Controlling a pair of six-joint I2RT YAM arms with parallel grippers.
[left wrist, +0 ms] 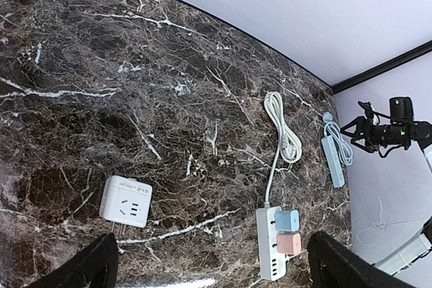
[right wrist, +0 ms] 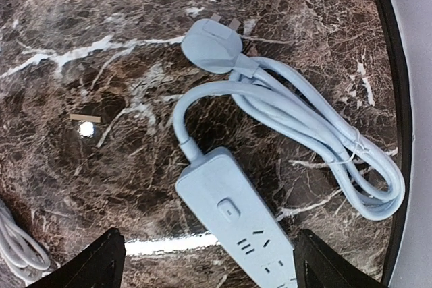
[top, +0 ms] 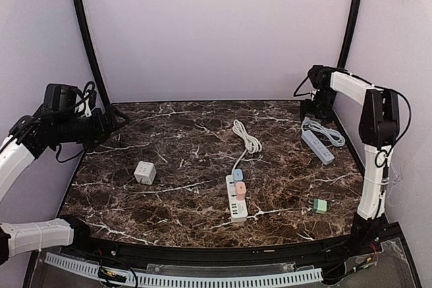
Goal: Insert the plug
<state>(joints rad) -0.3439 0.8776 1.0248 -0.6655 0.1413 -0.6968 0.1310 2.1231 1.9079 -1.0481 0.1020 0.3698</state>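
A pale blue power strip lies at the table's back right, its cord bundled beside it and its own plug lying loose on the marble. My right gripper hangs open above the strip's switch end and touches nothing. In the top view the right gripper is just behind the blue strip. My left gripper is open and empty, held high over the table's left side. Below it are a white cube adapter with prongs and a white power strip.
The white strip carries a blue charger and a pink charger; its white cord coils toward the back. A small green plug sits at the front right. The white cube adapter rests left of centre.
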